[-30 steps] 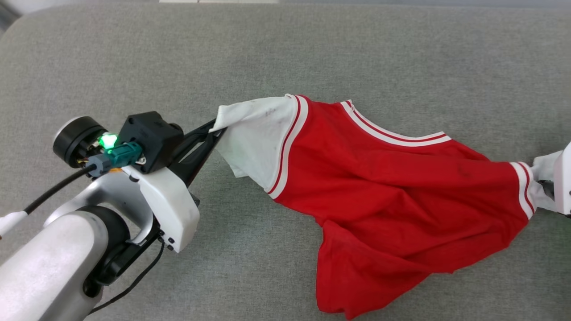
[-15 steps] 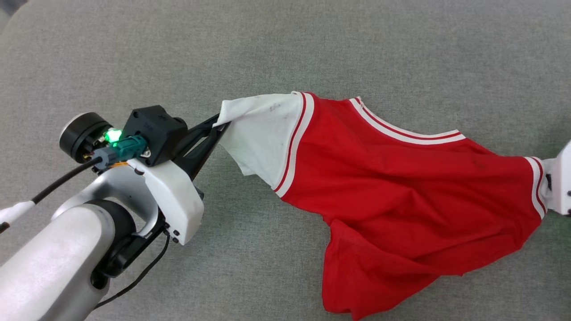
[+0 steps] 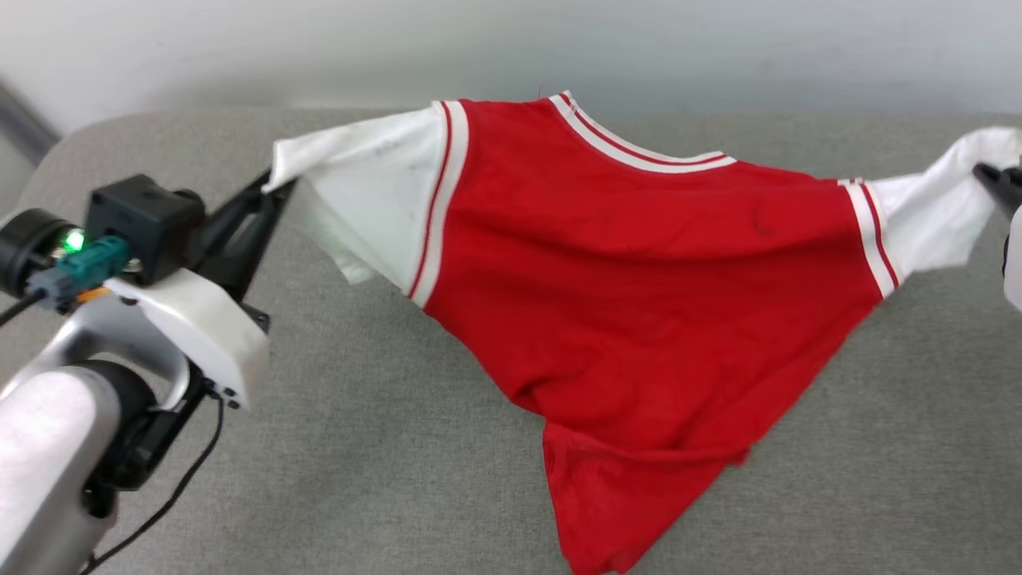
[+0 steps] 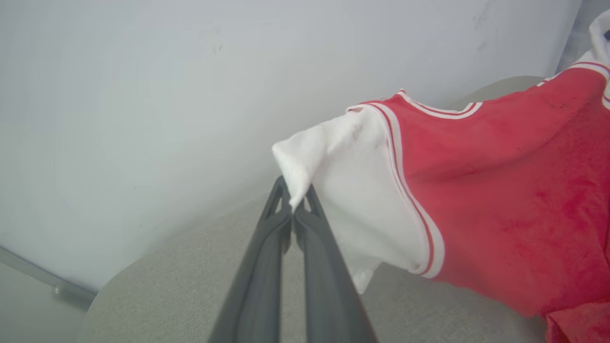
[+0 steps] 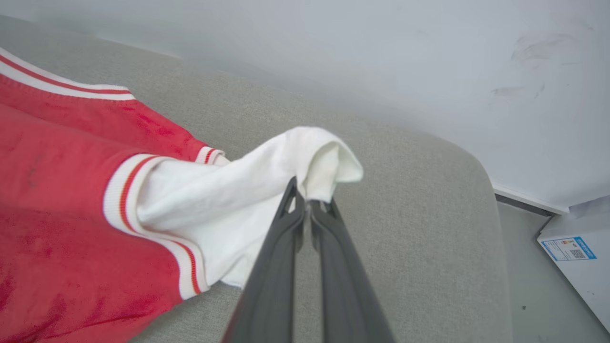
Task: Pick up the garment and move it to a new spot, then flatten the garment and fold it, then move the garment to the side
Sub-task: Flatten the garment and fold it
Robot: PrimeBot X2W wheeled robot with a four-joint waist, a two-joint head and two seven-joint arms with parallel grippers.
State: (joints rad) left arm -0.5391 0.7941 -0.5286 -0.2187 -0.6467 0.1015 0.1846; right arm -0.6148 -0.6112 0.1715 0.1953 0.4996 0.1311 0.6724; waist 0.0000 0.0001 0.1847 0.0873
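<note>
The garment (image 3: 639,263) is a red shirt with white sleeves and red-and-white striped trim. It hangs stretched between my two grippers above the grey cushion, its lower hem drooping onto the surface. My left gripper (image 3: 271,180) is shut on the tip of the left white sleeve, seen up close in the left wrist view (image 4: 295,200). My right gripper (image 3: 986,172) at the far right edge is shut on the bunched right sleeve, as the right wrist view (image 5: 307,195) shows. The garment's (image 5: 57,200) red body spreads to the left there.
A grey cushioned surface (image 3: 359,447) with rounded corners lies under the garment. A pale wall (image 3: 479,48) rises behind it. Beyond the cushion's right end, a white box with a blue label (image 5: 576,252) sits on the floor.
My right gripper has shut on the right sleeve. Both arms have raised the garment and drawn it wider apart. The camera has tilted up, bringing the wall into view.
</note>
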